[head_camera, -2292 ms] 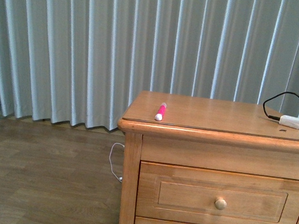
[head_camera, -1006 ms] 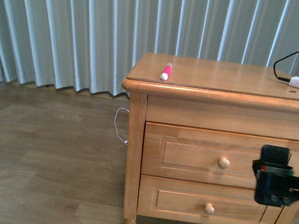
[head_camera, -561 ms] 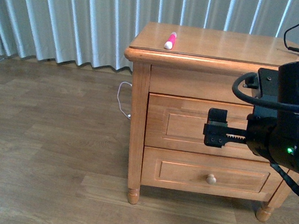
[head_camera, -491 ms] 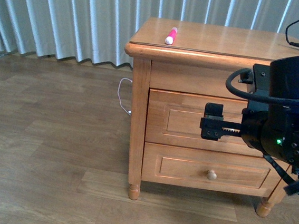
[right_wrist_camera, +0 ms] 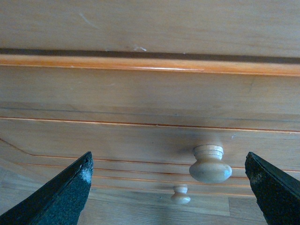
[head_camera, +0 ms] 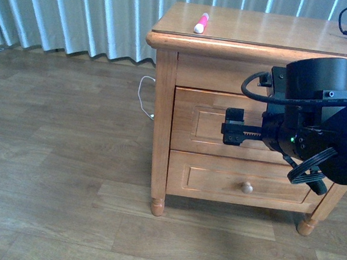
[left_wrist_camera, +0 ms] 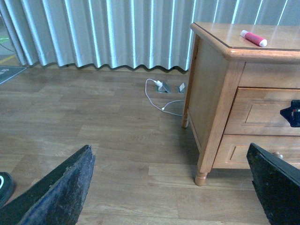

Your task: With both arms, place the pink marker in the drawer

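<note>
No text, label, brand or number can be read in any of the views. The only sign-like mark is a small green light (head_camera: 292, 139) glowing on the black boxy right arm (head_camera: 324, 129), and it carries no lettering. Any print on the short bright pink marker with a white end (head_camera: 201, 22) is too small to make out.

A home-like room: wooden cabinet (head_camera: 163, 104), pleated grey curtains (head_camera: 80, 10), wood-plank floor (head_camera: 54, 155).
</note>
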Motion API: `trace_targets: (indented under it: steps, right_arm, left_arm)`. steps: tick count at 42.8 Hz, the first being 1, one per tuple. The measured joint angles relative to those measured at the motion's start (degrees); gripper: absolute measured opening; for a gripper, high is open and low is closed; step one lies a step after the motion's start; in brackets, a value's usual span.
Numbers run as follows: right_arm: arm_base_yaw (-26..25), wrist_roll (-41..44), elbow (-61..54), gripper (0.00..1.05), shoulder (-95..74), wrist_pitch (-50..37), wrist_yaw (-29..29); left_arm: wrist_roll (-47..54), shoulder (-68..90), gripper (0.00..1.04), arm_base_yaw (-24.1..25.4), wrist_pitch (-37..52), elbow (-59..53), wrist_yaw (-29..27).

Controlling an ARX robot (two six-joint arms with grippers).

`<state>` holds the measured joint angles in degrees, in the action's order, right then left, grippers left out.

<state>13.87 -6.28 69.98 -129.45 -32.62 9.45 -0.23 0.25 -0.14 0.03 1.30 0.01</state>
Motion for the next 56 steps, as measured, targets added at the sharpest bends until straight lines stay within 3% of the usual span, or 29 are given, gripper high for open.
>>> trace_targets:
  steps: [33, 35, 49, 56]
  right_arm:
    - [-1.9, 1.6, 3.3, 0.96, -4.3, 0.9, -0.3]
    - [-1.9, 1.5, 3.3, 0.9, -4.3, 0.8, 0.0]
    - [-2.6, 1.5, 3.3, 0.27, -4.3, 0.9, 0.4]
    - [-2.5, 0.8, 1.5, 0.24, -3.8, -0.3, 0.1]
  left_arm:
    - [0.0, 0.0, 0.99, 0.0, 0.0, 0.0, 0.0]
    - [0.0, 0.0, 0.99, 0.0, 0.0, 0.0, 0.0]
    - [0.0, 0.0, 0.99, 0.0, 0.0, 0.0, 0.0]
    - [0.0, 0.0, 0.99, 0.0, 0.0, 0.0, 0.0]
